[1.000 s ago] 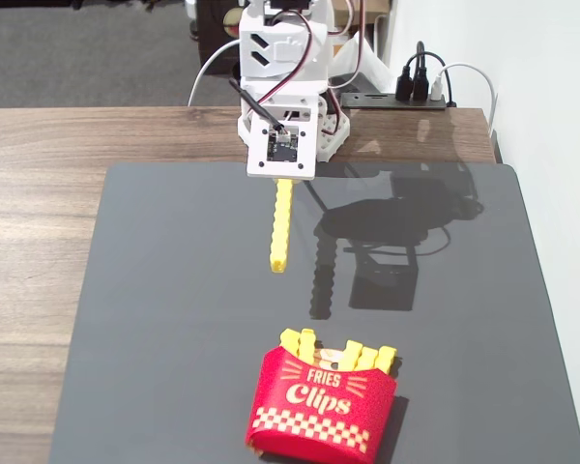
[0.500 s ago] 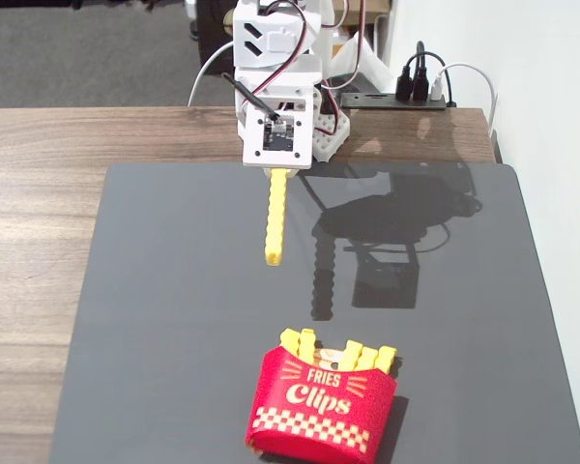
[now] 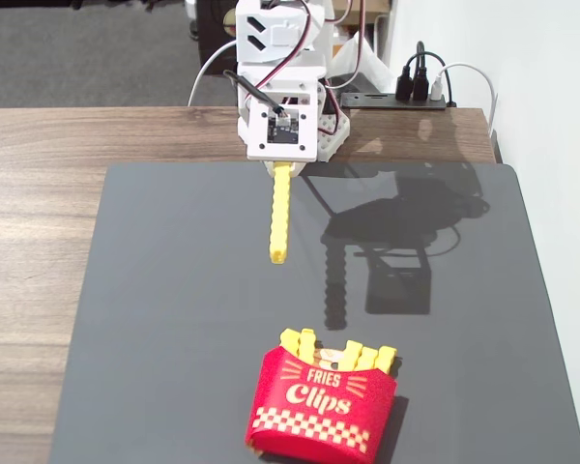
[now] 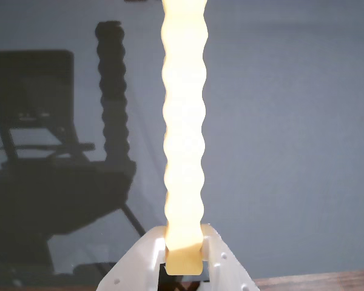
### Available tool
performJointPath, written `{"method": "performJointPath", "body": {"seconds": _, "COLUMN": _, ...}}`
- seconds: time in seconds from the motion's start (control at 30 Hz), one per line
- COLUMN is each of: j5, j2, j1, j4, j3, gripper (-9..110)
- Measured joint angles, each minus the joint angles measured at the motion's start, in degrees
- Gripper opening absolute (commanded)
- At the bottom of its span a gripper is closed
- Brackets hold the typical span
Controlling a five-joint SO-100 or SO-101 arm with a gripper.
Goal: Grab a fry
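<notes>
A long bright-yellow fry (image 3: 280, 213) with bumpy edges sticks out from my white gripper (image 3: 283, 166) and hangs above the dark mat, pointing toward the carton. In the wrist view the fry (image 4: 183, 127) runs straight up the frame, its near end clamped between the white fingers (image 4: 213, 245) of my gripper (image 4: 185, 248). The gripper is shut on the fry. The red "Fries Clips" carton (image 3: 321, 403) lies on the mat at the front, with several short yellow tips (image 3: 340, 354) showing at its top.
The dark grey mat (image 3: 174, 290) covers most of the wooden table (image 3: 39, 193). The arm's shadow (image 3: 396, 232) falls on the mat to the right. A power strip with cables (image 3: 416, 92) sits at the back right by the wall.
</notes>
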Motion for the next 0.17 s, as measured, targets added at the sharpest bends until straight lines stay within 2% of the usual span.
{"method": "performJointPath", "body": {"seconds": 0.17, "j5": 0.8, "j2": -1.7, "j1": -1.3, "j4": 1.6, "j3": -3.6, "gripper": 1}}
